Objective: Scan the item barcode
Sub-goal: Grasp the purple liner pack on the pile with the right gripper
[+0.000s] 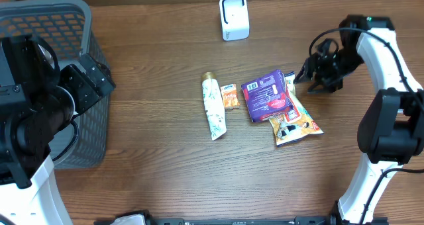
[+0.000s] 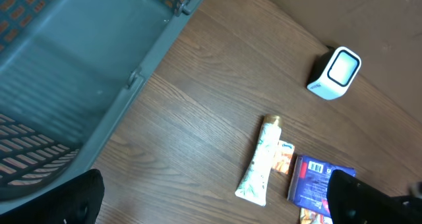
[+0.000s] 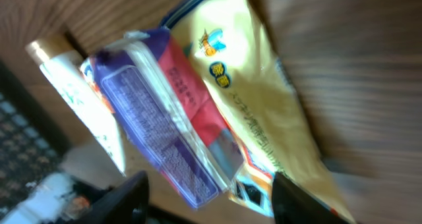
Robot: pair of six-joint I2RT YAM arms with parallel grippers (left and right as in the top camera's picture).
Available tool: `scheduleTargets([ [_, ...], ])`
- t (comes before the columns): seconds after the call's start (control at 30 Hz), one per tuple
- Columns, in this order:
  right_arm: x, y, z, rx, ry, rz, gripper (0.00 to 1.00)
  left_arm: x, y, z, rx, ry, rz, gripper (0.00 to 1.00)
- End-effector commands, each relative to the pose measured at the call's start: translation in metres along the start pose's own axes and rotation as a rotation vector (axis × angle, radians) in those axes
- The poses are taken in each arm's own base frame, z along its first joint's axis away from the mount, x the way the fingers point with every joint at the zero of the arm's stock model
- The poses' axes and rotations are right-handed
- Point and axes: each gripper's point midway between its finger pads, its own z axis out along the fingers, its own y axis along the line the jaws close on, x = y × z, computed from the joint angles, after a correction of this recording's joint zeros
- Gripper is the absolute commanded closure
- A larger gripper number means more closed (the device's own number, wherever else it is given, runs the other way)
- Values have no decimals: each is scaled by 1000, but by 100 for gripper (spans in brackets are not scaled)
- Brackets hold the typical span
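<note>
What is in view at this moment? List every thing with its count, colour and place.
table: one, brown wood, under everything
basket: one, grey, at the left edge of the table
scanner: one, white, far side, near the centre
tube: one, white with a gold cap, lying flat at the centre
small packet: one, orange, right beside the tube
purple packet: one, purple and red, right of centre
snack bag: one, yellow, partly under the purple packet
left gripper: one, black, open, empty, by the basket's right wall
right gripper: one, black, open, holding nothing, just right of the purple packet
</note>
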Motion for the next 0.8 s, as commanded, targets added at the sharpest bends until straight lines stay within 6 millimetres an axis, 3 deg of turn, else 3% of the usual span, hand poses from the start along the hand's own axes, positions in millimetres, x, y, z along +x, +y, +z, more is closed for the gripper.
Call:
scheduleTargets([
  [0.0,-8,10,-44,105,-133,-59,29,-3,1,0,-3,-7,-24,0],
  [0.1,-3,15,-42,110,-117,-89,17,-3,1,0,-3,-7,-24,0],
  [0.3,14,27,-13,132,-32,-196,14,-3,1,0,-3,-7,-24,0],
  [0.37,17,32,1,139,-13,-221,19,-3,1,0,-3,-7,-24,0],
  [0.5,25,34,36,156,29,-251,43,-3,1,0,-3,-7,-24,0],
  [0.67,17,-9,60,350,-14,-103,51,-3,1,0,-3,-7,-24,0],
  [0.77,20,-20,69,373,-7,-88,51,-3,1,0,-3,-7,-25,0],
])
